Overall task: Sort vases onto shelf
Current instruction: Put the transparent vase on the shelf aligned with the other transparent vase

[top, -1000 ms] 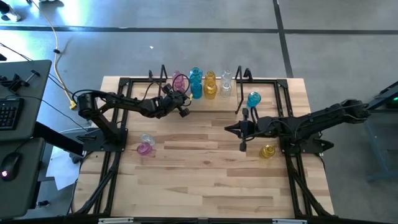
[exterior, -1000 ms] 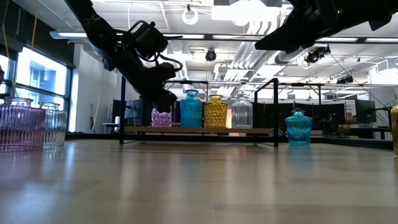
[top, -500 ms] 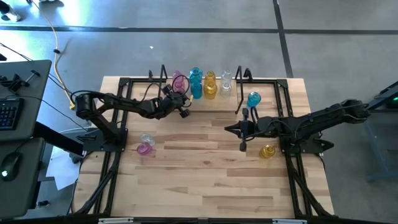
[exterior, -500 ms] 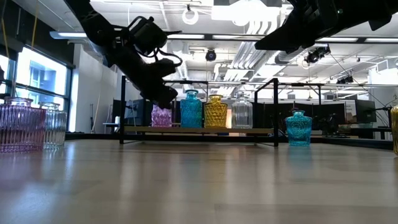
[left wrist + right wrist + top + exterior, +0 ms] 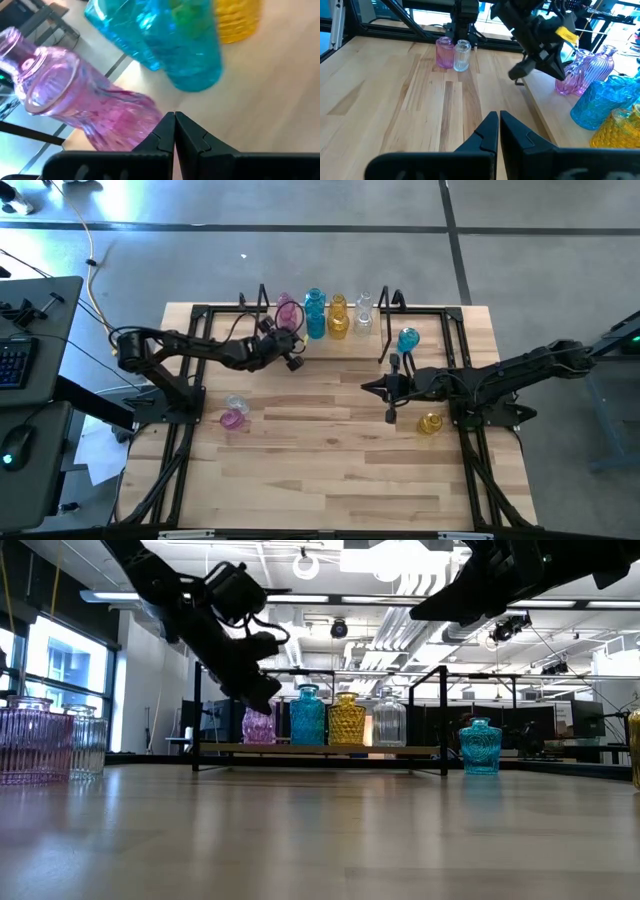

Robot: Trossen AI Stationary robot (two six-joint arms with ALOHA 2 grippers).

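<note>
The shelf [image 5: 320,749] stands at the table's far middle, and a row of vases rests upright on it by their bases: pink [image 5: 258,726], teal [image 5: 307,717], yellow [image 5: 347,720], clear [image 5: 389,720]. A second pink vase [image 5: 603,62] stands beside the first. My left gripper [image 5: 299,339] hovers shut just in front of the pink vase [image 5: 95,107]. My right gripper [image 5: 364,387] waits shut above the table's middle right.
A teal vase [image 5: 407,340] stands on the table right of the shelf. A yellow vase [image 5: 430,423] stands near the right arm's base. A pink [image 5: 232,418] and a clear vase [image 5: 237,403] stand side by side at the left. The black rail frame [image 5: 190,395] edges the table.
My left gripper, still shut, has drawn back a little from the pink vase on the shelf and risen slightly. More of that vase shows in the low view.
</note>
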